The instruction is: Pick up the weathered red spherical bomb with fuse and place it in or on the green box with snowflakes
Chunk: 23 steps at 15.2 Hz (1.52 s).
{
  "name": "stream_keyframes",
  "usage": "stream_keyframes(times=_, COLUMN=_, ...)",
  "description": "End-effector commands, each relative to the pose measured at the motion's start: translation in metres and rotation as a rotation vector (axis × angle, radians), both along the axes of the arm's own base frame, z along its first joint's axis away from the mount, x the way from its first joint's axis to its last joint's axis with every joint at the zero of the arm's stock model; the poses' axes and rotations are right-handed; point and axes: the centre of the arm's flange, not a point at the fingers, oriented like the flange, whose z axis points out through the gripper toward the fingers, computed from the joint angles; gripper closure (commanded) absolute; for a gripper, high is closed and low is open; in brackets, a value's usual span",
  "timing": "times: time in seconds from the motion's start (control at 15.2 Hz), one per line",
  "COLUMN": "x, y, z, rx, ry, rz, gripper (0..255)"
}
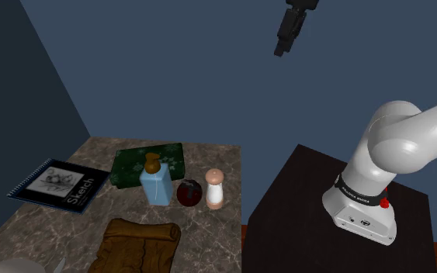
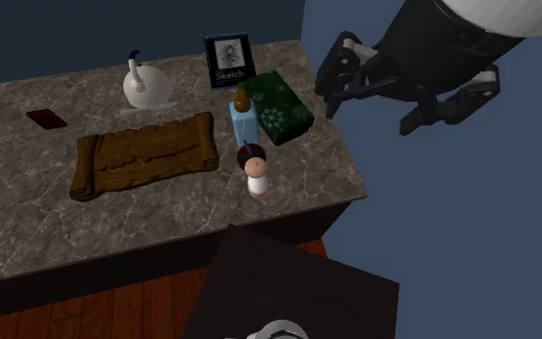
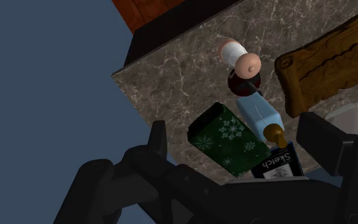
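The dark red round bomb [image 1: 189, 192] sits on the marble table [image 1: 209, 240], between a blue bottle [image 1: 156, 182] and a white and pink shaker [image 1: 215, 188]. The green box with snowflakes [image 1: 148, 164] lies flat just behind the bottle. My gripper [image 1: 281, 48] hangs high up to the right of the table, open and holding nothing. In the second exterior view the gripper [image 2: 331, 87] is off the table's right end, and the shaker [image 2: 255, 175] partly hides the bomb [image 2: 250, 152]. The wrist view looks down between the spread fingers [image 3: 157, 137] at the green box [image 3: 225, 137] and the bomb [image 3: 244, 83].
A sketch book [image 1: 57, 184] lies at the shoulder view's left of the box. A brown carved scroll [image 1: 139, 244] lies near the front. A white jug [image 2: 141, 85] and a small dark red pad [image 2: 45, 118] sit farther along. The dark stand [image 1: 325, 209] adjoins the table.
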Motion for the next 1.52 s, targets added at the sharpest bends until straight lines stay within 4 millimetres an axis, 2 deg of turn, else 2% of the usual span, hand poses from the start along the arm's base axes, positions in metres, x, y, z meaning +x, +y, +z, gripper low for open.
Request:
stream_keyframes(times=0.0, x=0.0, y=0.0, z=0.0, rx=0.0, ry=0.0, rz=0.0, gripper=0)
stream_keyframes(times=1.45, x=0.085, y=0.162, z=-0.231, rx=-0.123, ry=-0.075, rz=0.266, gripper=0)
